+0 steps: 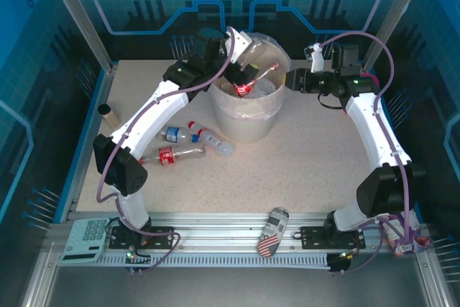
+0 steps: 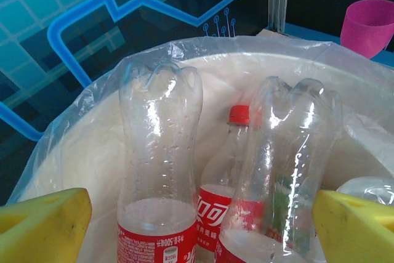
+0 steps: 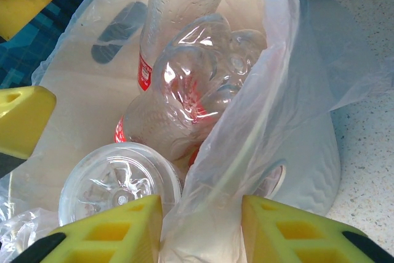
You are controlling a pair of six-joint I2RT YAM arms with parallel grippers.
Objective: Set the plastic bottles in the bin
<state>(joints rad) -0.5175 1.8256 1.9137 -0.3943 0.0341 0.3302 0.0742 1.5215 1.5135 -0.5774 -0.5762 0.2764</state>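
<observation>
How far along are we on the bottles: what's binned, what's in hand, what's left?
Done: at least three bottles stand inside the bin. In hand: nothing; the left gripper hangs open above them, and the right gripper straddles the bin's rim, grip unclear. Left: three on the table beside the bin, the blue-label bottle, the red-cap bottle and the red-label bottle.

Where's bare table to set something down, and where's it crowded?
Widest bare patch: table right of the bin, bordered by the right arm and the front rail. Crowded left of the bin, where three bottles lie beside the left arm.
</observation>
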